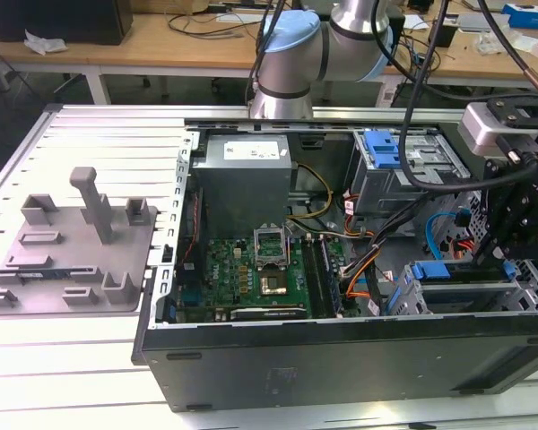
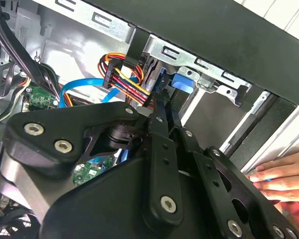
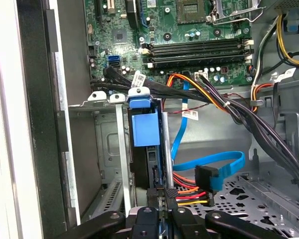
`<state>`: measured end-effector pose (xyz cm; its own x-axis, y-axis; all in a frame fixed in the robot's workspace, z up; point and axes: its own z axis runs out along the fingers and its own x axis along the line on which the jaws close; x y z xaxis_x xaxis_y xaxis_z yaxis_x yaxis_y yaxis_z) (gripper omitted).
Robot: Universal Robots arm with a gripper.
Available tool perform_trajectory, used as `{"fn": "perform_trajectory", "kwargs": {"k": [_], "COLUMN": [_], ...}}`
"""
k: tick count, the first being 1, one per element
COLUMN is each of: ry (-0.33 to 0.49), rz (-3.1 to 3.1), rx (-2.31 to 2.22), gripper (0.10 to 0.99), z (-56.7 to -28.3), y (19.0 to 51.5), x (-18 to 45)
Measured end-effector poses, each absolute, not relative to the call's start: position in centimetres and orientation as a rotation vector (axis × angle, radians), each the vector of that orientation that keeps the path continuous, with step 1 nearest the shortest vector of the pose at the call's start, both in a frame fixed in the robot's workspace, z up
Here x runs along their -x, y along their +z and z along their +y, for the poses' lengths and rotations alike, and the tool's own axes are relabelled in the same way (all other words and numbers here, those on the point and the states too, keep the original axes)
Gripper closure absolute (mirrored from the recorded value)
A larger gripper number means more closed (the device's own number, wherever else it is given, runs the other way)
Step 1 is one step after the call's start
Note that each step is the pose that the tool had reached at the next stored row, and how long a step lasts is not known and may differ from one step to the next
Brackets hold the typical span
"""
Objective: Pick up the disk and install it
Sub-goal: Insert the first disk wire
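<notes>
Disk (image 3: 150, 164) stands edge-on in its bay (image 3: 109, 149), your closed fingers (image 3: 162, 196) pinching its end, so you're mid-install: it wants a straight push home.

The disk (image 3: 150, 149) is seen on edge in the first wrist view, standing upright in a slot of the grey metal drive cage (image 3: 109, 149) inside the open computer case (image 1: 341, 367). Its blue plastic carrier frame (image 3: 145, 128) faces outward, with a dark edge of the drive visible below it. In the exterior view, the blue frame (image 1: 430, 270) is seen within the cage near the case's front wall.
</notes>
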<state>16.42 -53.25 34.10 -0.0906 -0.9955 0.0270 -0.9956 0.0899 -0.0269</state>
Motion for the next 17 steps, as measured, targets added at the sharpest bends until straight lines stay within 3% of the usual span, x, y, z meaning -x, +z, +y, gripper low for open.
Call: {"fn": "perform_trajectory", "kwargs": {"k": [9, 13, 15, 16, 17], "ry": [0.059, 0.060, 0.060, 0.061, 0.060], "rz": [-2.318, -2.318, -2.318, -2.317, -2.317], "rx": [-2.117, -2.117, -2.117, -2.117, -2.117], "gripper": [0.922, 0.667, 0.667, 0.604, 0.604], "z": [-53.2, -53.2, -53.2, -53.2, -53.2], "y": [33.6, 35.8, 36.9, 37.0, 36.9], "x": [-16.4, -16.4, -16.4, -16.4, -16.4]}}
